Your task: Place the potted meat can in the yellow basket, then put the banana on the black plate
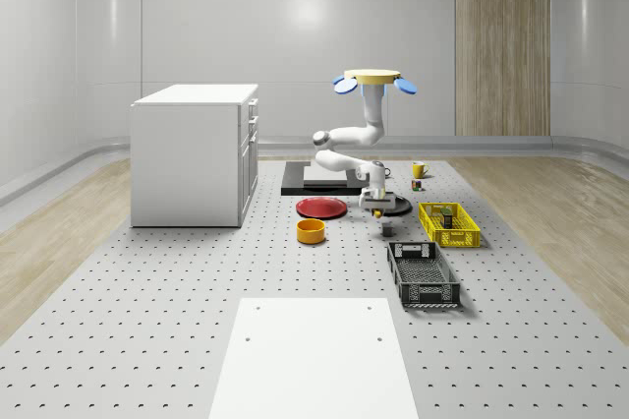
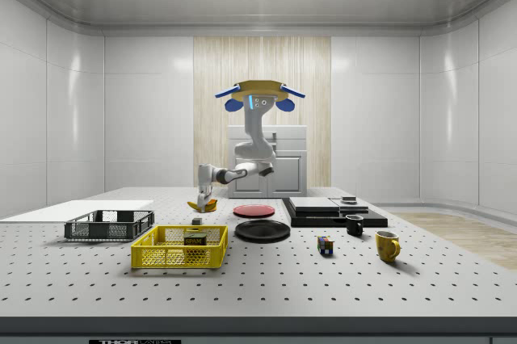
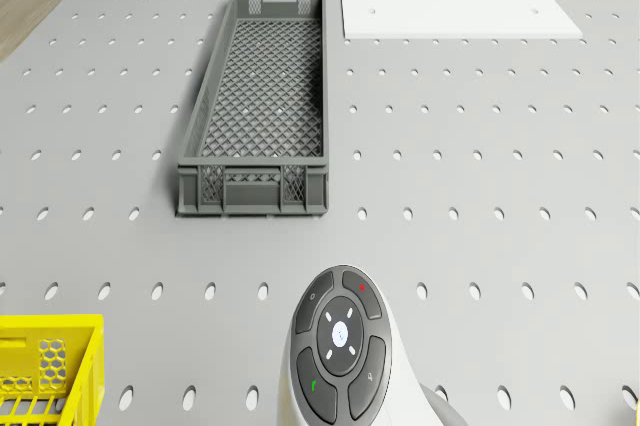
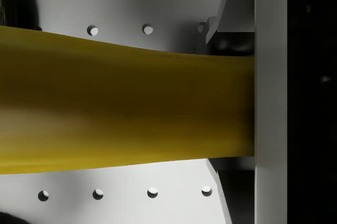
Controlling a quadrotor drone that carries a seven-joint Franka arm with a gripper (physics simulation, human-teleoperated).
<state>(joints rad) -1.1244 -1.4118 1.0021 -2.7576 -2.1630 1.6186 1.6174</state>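
Drone (image 1: 372,79) hovers above the table (image 1: 147,311) in the whole-scene view, over the dark slab behind the black plate (image 1: 401,206), with its white arm bent down so that the end effector (image 1: 377,209) hangs just above the table at the plate's near edge. The yellow basket (image 1: 449,223) lies just to the plate's right in this view, with the potted meat can (image 1: 448,219) resting inside it; a grey crate (image 1: 423,274) sits nearer the camera than the plate, and a red plate (image 1: 321,207) and an orange bowl (image 1: 311,231) lie to the black plate's left. In the side view the drone (image 2: 258,95) floats high over the table (image 2: 323,279), and the end effector (image 2: 202,201) holds the banana (image 2: 203,205) in the air, left of the black plate (image 2: 262,230) and behind the yellow basket (image 2: 179,246), where the can (image 2: 194,240) lies. The drone view shows the grey crate (image 3: 262,102) on the table beyond the arm's wrist, and a corner of the yellow basket (image 3: 50,371). In the wrist view the banana (image 4: 121,108) runs across the frame, pressed against a pale finger (image 4: 270,98), so the end effector is closed on the fruit above the holed table (image 4: 131,3).
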